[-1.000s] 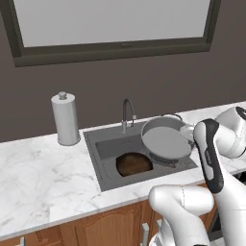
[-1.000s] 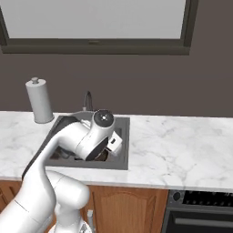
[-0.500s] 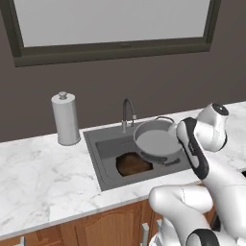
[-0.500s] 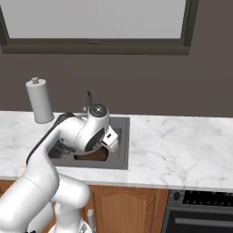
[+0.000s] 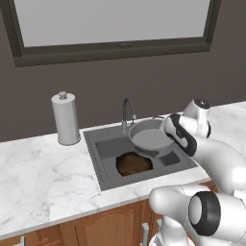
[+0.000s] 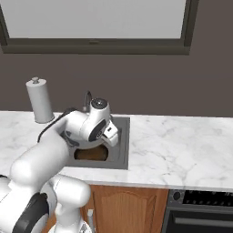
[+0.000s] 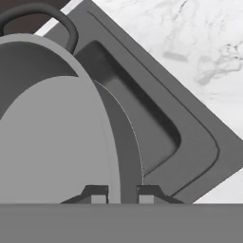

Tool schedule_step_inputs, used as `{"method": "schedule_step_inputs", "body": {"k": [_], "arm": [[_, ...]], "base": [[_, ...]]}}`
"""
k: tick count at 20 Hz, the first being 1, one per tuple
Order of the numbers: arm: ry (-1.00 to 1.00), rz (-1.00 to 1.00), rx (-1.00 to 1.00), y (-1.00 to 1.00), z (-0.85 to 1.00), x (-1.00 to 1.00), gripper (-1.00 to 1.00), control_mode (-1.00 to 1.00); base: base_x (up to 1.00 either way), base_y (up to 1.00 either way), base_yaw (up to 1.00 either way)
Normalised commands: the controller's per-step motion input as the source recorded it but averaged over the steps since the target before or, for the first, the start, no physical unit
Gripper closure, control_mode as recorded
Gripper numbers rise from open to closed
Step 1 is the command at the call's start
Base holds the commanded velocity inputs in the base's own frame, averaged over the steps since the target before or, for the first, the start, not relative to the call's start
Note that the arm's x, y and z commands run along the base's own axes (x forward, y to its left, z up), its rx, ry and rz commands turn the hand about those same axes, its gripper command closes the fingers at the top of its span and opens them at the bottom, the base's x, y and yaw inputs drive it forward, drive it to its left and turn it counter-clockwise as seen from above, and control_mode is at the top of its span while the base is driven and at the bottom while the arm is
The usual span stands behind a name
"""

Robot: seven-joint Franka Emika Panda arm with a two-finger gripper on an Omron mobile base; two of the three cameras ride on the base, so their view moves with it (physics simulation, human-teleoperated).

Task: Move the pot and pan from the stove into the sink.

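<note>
The gripper pinches the near wall of the pot, holding it over the right half of the sink. Left of and below it, the pan lies on the basin floor. Bare basin shows to its right, then the rim and marble counter.

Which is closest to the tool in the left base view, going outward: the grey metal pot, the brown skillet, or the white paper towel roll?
1. Grey metal pot, held at its rim by the tool, over the dark sink.
2. Brown skillet, lower in the basin.
3. White paper towel roll, on the counter to the left of the sink.
</note>
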Motion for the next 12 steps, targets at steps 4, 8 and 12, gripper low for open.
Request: {"method": "schedule_step_inputs", "body": {"k": [4,8,12], "arm": [[0.01,-0.04,0.0,0.01,-0.18,0.3,1.0,-1.0],[0.0,0.0,0.0,0.0,-0.01,0.0,1.0,-1.0],[0.04,0.0,0.0,0.02,-0.2,0.09,1.0,-1.0]], "base": [[0.0,0.0,0.0],[0.0,0.0,0.0],[0.0,0.0,0.0]]}}
